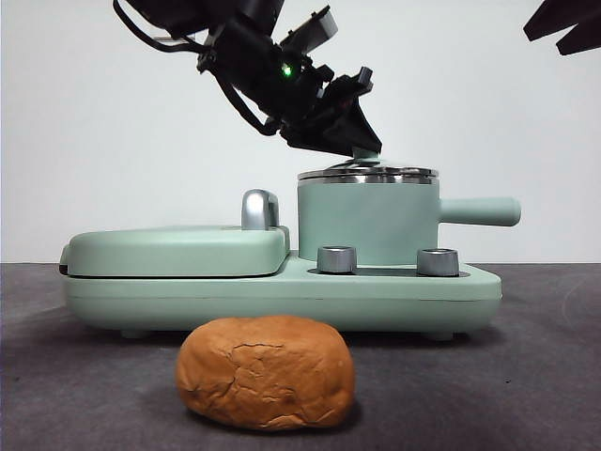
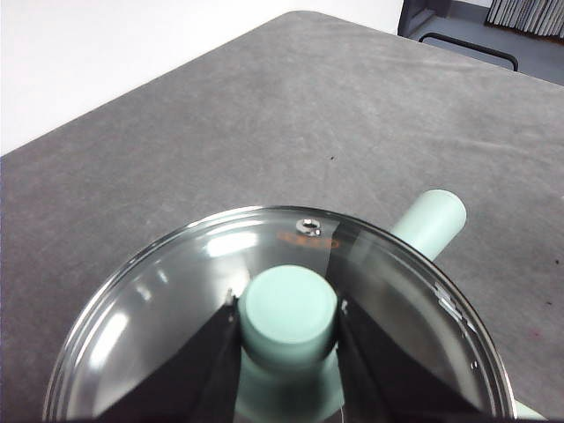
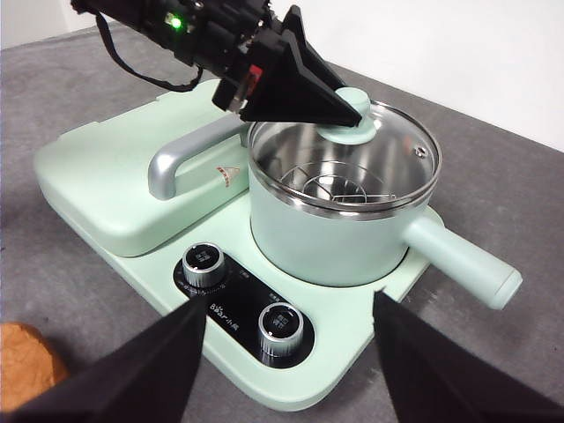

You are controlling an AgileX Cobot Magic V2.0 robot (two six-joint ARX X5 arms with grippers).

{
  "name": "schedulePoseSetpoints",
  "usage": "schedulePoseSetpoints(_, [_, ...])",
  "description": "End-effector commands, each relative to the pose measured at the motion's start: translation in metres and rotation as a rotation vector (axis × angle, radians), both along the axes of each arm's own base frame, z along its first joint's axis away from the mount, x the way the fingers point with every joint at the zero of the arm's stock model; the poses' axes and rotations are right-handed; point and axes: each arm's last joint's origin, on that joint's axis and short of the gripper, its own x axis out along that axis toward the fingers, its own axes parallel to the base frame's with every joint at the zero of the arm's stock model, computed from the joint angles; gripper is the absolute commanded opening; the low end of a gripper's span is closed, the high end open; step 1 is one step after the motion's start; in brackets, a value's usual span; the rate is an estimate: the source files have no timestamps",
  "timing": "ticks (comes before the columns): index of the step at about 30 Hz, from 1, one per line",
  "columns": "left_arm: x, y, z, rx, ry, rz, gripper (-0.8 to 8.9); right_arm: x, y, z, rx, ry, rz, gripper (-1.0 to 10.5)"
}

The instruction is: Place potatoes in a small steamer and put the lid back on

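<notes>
Left to right across the table: the flat griddle lid (image 1: 178, 249) with its chrome handle (image 1: 260, 209) lies closed on the mint-green cooker base (image 1: 282, 296). Right of it stands the small steamer (image 1: 368, 221), its straight side handle (image 1: 479, 210) pointing right, with two steel dials (image 1: 336, 259) in front.

The left gripper (image 2: 289, 322) reaches down from the upper left, its jaws clenched on the green knob of the glass lid (image 2: 176, 300). In the right wrist view the lid (image 3: 401, 132) sits flat on the rim, so the pot's mouth is covered.

Contents: the steamer holds only a wire steaming rack (image 3: 339, 189); no food is inside. The bread roll (image 1: 266, 371) lies on the grey table (image 1: 526, 376) in front of the base, well apart from the pot.

The right gripper (image 3: 286, 361) waits off to the upper right, jaws released and empty.

Risks, as judged from here: the knob is round and smooth, so the lid could rotate or slip in the grip. A tilted lift could drag the low rim against the steel edge and nudge the pot on its base. The bread roll looks about as wide as the pot's mouth and may jam on the rim.
</notes>
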Motion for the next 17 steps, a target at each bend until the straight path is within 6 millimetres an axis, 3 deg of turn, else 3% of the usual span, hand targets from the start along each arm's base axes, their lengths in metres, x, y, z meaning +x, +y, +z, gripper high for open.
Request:
schedulePoseSetpoints(1, [-0.005, 0.002, 0.028, -0.05, -0.067, -0.004, 0.14, 0.0, 0.001, 0.007, 0.013, -0.02, 0.001, 3.0])
schedulePoseSetpoints(8, [-0.024, 0.016, 0.06, -0.057, -0.068, -0.03, 0.14, 0.0, 0.001, 0.007, 0.013, -0.02, 0.001, 3.0])
schedulePoseSetpoints(17, [-0.043, 0.054, 0.086, -0.015, 0.017, -0.038, 0.15, 0.0, 0.001, 0.007, 0.014, -0.02, 0.002, 3.0])
